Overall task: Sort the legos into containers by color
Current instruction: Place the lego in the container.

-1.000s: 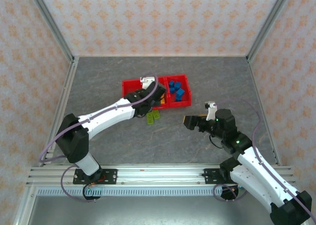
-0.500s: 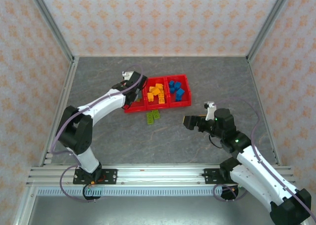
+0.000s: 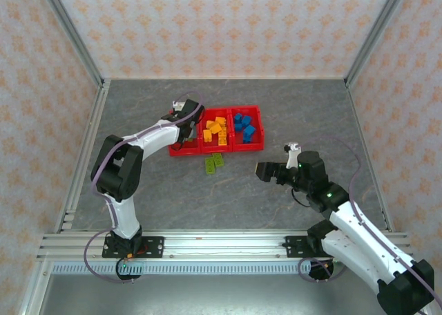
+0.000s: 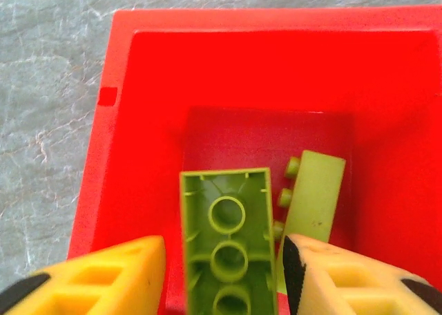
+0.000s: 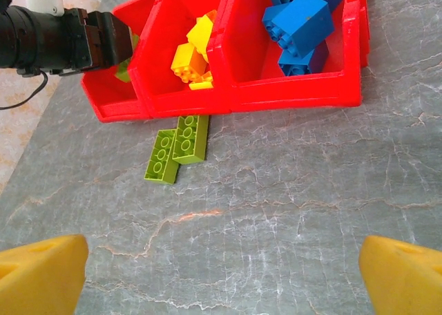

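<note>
- Top external view: the left gripper [image 3: 185,119] hangs over the left compartment of the red tray [image 3: 238,148] and hides most of that bin. Its jaws are too small to read from here.
- The tray's middle compartment holds the orange-yellow bricks [image 3: 215,129], and its right compartment holds the blue bricks [image 3: 244,126].
- Two green bricks [image 3: 214,163] lie side by side on the table [image 3: 152,211], just in front of the tray's middle compartment.
- The right gripper [image 3: 264,170] sits in front of the tray's right end, well apart from it.
- Left wrist view: the yellow fingers [image 4: 103,277] stand apart above the tray's left compartment.
- An upturned green brick [image 4: 226,211] sits between them, hollow underside showing. A thin gap on each side suggests it is not pinched. Its near end is cut off by the frame edge.
- A tilted green brick [image 4: 316,194] lies in the same compartment, partly hidden behind the right-hand finger.
- Right wrist view: only the right gripper's yellow fingertips [image 5: 41,273] show, in the lower corners. They are spread wide, with bare table between them.
- The far part of the tray is cut off at the top edge.
</note>
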`<state>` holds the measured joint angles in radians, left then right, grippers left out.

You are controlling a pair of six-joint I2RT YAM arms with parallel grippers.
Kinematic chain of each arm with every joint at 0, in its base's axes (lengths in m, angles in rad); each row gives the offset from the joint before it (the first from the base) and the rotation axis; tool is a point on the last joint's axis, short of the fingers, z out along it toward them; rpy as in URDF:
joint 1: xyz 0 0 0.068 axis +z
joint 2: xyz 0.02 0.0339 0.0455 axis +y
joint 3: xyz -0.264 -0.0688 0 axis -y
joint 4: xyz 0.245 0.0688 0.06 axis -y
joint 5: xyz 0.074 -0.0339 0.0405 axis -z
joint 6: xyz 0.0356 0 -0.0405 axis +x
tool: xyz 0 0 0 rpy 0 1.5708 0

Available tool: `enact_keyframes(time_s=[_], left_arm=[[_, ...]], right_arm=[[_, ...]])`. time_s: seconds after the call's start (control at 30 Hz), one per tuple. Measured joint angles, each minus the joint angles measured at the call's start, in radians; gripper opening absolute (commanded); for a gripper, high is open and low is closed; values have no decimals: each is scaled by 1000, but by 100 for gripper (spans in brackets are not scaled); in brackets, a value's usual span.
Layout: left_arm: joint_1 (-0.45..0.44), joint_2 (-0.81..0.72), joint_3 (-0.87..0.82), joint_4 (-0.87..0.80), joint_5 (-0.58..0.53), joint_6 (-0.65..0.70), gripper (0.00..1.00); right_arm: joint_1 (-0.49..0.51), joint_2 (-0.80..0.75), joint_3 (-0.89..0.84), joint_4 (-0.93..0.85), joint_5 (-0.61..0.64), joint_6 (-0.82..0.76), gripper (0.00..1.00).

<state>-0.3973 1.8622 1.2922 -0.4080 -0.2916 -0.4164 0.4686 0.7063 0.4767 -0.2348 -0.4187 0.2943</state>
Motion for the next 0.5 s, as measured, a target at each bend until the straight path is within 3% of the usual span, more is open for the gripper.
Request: enact_keyframes(time_s=[0.23, 0.5], left_arm=[[0, -29, 0, 0, 38, -1, 62], [-13, -302, -51, 1, 114, -9, 65]], right_arm=[[0, 7, 0, 0, 0, 0, 100], [0, 11, 0, 0, 0, 0, 100]])
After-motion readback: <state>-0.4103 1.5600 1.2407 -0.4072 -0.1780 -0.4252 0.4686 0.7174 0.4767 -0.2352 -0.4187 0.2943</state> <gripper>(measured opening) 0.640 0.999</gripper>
